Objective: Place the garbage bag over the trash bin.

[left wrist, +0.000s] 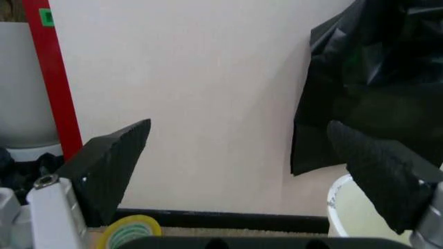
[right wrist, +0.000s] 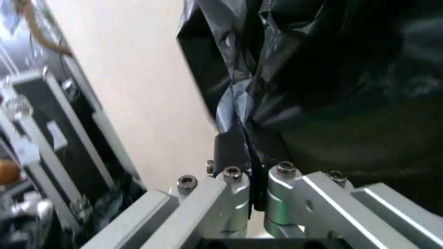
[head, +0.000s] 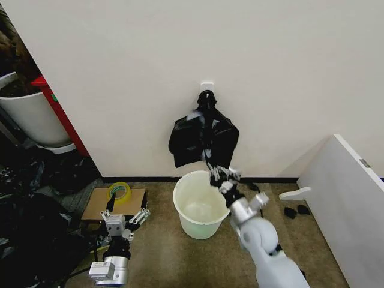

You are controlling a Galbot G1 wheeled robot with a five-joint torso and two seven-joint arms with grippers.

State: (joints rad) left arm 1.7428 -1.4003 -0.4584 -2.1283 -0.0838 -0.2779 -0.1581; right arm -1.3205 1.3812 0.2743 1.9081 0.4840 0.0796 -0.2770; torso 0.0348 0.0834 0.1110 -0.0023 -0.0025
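Observation:
The garbage bag [head: 207, 144] is glossy black film hanging with a black bundle [head: 186, 141] from a white wall hook [head: 207, 86]. Directly below stands the trash bin [head: 198, 229], a cream-white bucket on the carpet against the wall. My right gripper [head: 217, 174] reaches up over the bin's far rim and is shut on a fold of the bag's film [right wrist: 242, 104]; in the right wrist view the right gripper [right wrist: 249, 155] has the film pinched between its fingers. My left gripper [head: 126, 214] hangs low beside the bin, open and holding nothing. In the left wrist view, the left gripper [left wrist: 239, 127] faces the wall.
A yellow tape roll [head: 119, 191] lies on a cardboard box [head: 96, 205] left of the bin. A bigger white tub [head: 30, 117] and dark rumpled plastic [head: 30, 234] crowd the left side. A white panel [head: 348, 198] slants at the right. Small black scraps [head: 297, 211] lie on the carpet.

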